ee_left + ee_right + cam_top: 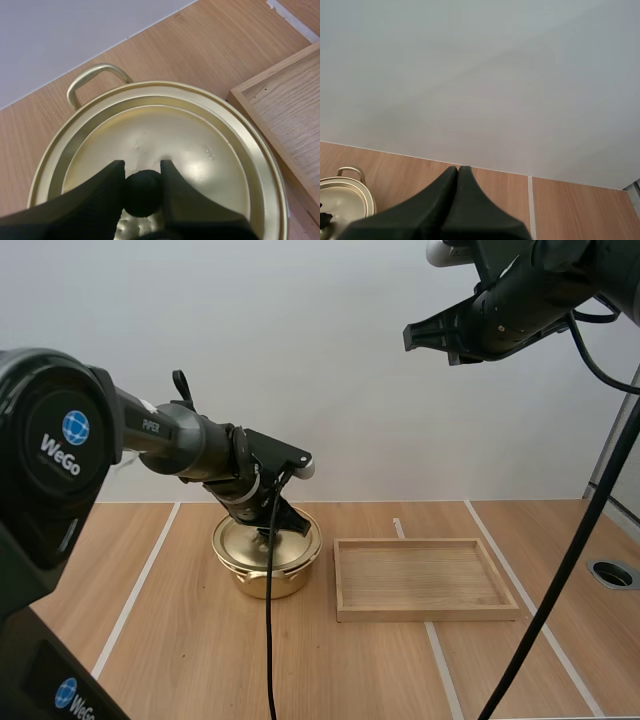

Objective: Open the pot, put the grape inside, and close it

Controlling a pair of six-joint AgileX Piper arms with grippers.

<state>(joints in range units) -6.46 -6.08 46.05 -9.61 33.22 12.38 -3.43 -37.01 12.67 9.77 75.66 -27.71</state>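
Wooden table [200, 660] is carrying the pot [268, 580] beside the tray [430, 613]; my left gripper [142, 168] is open around the black knob [143, 194] on the lid [205, 145], and my right gripper [458, 171] is hanging high, closed on nothing.

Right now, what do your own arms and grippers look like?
Both arms are black. The left arm is a rounded tube marked PiPER in white, its base bearing a blue-and-white WeGo logo. The left gripper and right gripper have two black tapered fingers each.
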